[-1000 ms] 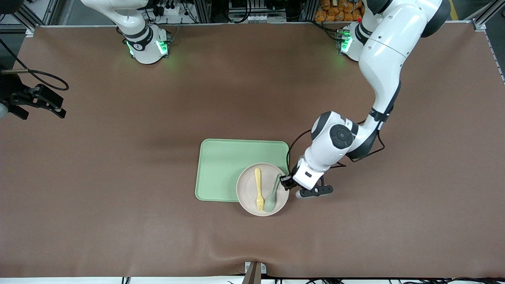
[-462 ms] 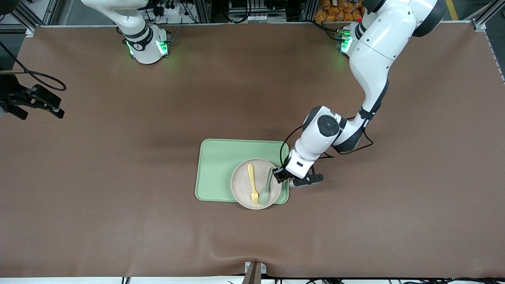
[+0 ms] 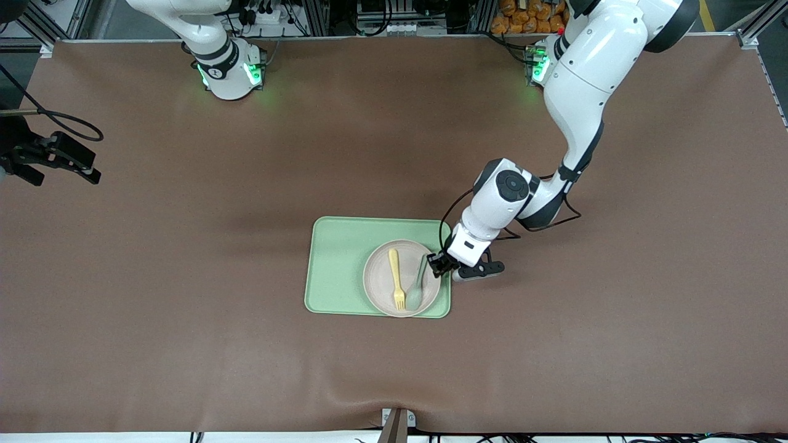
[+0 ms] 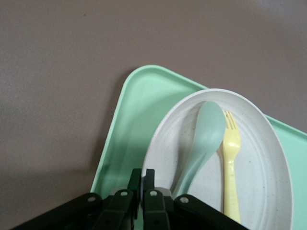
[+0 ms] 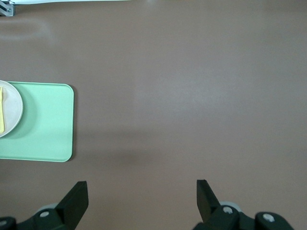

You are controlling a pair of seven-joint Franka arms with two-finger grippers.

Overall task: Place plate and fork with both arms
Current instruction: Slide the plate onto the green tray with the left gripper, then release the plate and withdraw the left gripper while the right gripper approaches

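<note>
- Left pincer point(image 3: 441, 263) is pinching the plate point(image 3: 381, 286) by its rim, at the edge toward the left arm's end of the desk point(image 3: 184, 246).
- Plate sits over the green tray point(image 3: 335, 264), in the tray corner nearest the front camera and the left arm; I can't tell if it is resting or just above.
- The fork point(image 3: 396, 278) lies on the plate beside a spoon point(image 3: 417, 288).
- Right pincer point(image 5: 141, 199), jaws spread and empty, waits over bare desk at the right arm's end.
- Step: setting the plate. Next: release it and lift clear, then the fork.
</note>
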